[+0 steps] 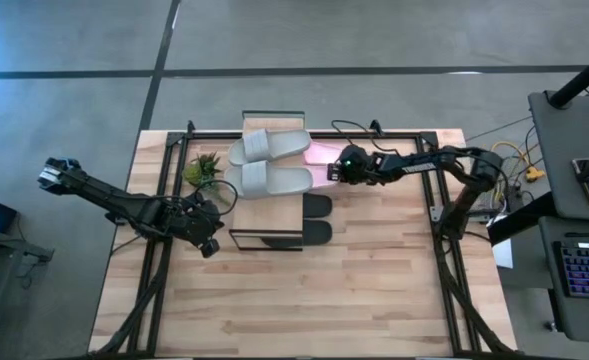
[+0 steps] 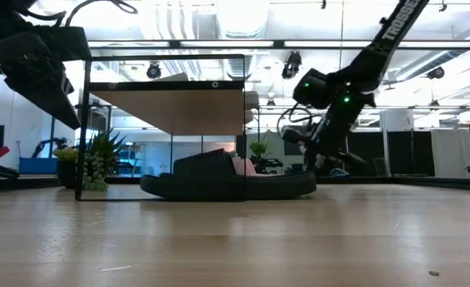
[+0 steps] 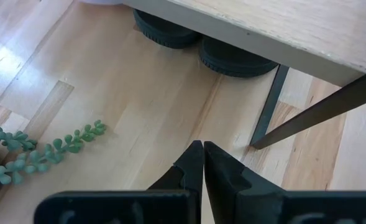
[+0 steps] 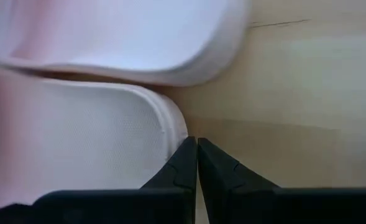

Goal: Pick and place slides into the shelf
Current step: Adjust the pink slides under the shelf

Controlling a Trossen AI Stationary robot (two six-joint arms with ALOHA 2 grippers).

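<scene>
All 6 slides (image 1: pixel 274 180) sit on or under the shelf (image 1: pixel 272 122); both my grippers, left (image 1: pixel 210 245) and right (image 1: pixel 340 172), are pressed together, empty.

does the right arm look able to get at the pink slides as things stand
Probably yes. The right gripper, fingers shut, hovers right at the heel ends of the pink slides, which lie on the table beside the shelf, with nothing between them. The fingers would need to open first.

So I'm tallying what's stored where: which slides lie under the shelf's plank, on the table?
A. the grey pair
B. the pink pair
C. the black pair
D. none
B and C: in the high view the black slides and pink slides stick out from beneath the shelf, while the grey slides lie on top of its plank.
</scene>
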